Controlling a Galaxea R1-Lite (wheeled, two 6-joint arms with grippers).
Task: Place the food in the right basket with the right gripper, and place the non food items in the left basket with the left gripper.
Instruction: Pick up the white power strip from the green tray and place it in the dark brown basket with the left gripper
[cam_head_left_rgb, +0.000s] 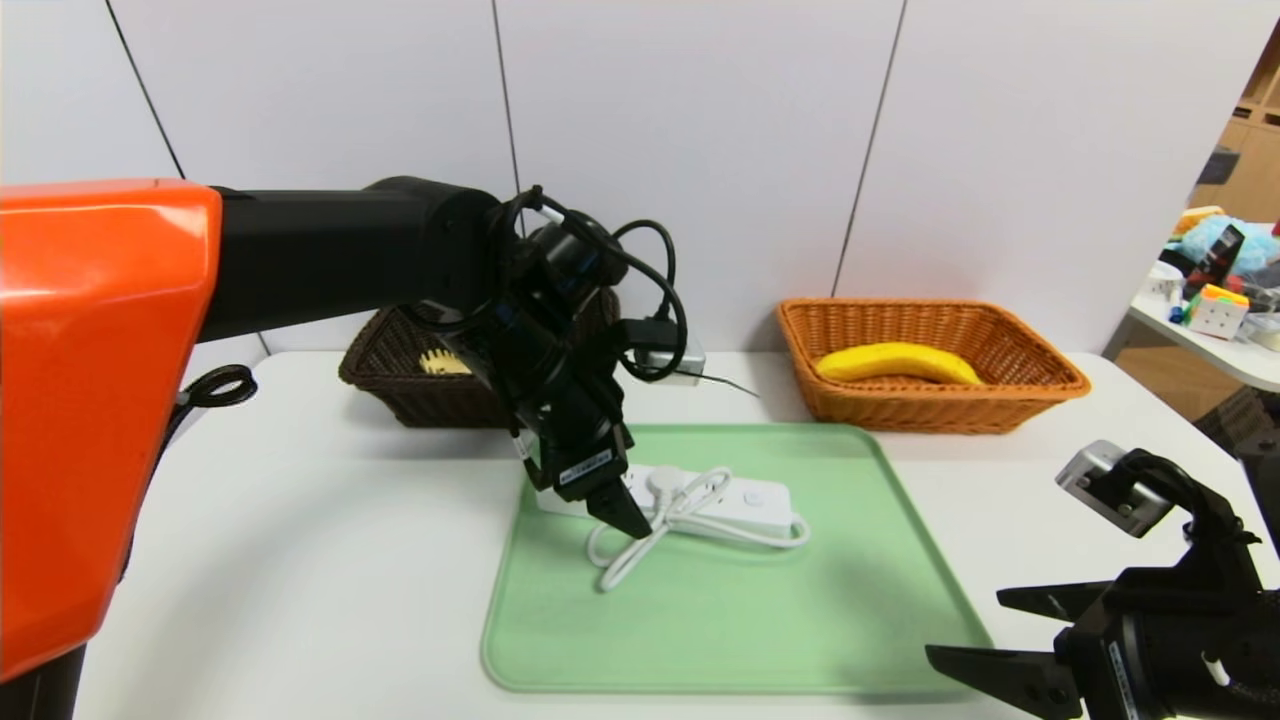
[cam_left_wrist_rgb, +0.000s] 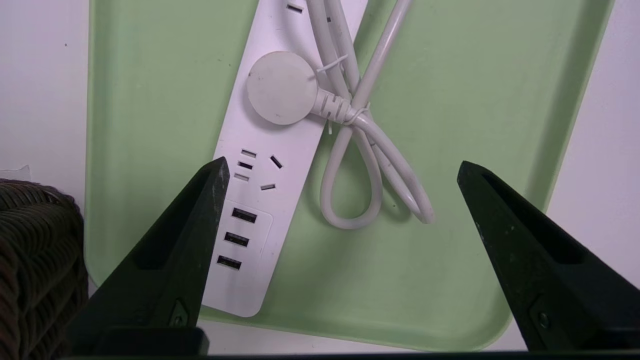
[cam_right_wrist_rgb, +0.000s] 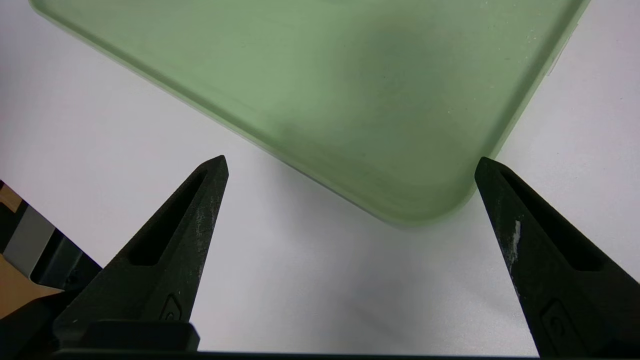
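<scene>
On tray (cam_head_left_rgb: 740, 630): power strip (cam_head_left_rgb: 755, 500), long axis running roughly crosswise, right end slightly nearer, cord bundled against near side. Above tray, over strip: left gripper (cam_left_wrist_rgb: 341, 162), fingers apart. By tray's near right corner: right gripper (cam_right_wrist_rgb: 352, 157), fingers apart. Beyond tray, right: banana (cam_head_left_rgb: 895, 362) in orange basket (cam_head_left_rgb: 930, 410), lying crosswise. Beyond tray, left: pasta spoon (cam_head_left_rgb: 443, 362) in dark basket (cam_head_left_rgb: 440, 395).

You have open tray (cam_head_left_rgb: 760, 630) between the cord (cam_head_left_rgb: 685, 515) and the near rim. The left arm (cam_head_left_rgb: 330, 250) blocks your path over the dark basket (cam_head_left_rgb: 430, 390); nothing overhangs the orange basket (cam_head_left_rgb: 930, 408).
</scene>
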